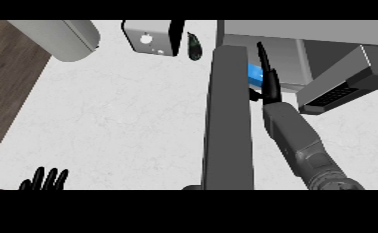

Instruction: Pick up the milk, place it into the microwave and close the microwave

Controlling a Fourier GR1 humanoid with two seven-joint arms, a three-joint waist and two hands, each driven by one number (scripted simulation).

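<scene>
While the white counter [111, 117] fills most of the head view, the microwave [295, 42] sits at upper right with its door [225, 122] swung open, seen edge-on as a tall grey slab running down the middle. Right forearm [303, 147] comes up from the lower right beside that door; right hand [269, 79] is extended toward the cavity, fingers look straight and narrow. Blue milk carton [255, 74] shows just past the door edge, at the cavity mouth, right next to the hand; can't tell whether the fingers touch or hold it. Grey appliance [151, 37] and a dark object [194, 46] sit at the top. Left hand [44, 181] rests at lower left, fingers up, open, holding nothing.
</scene>
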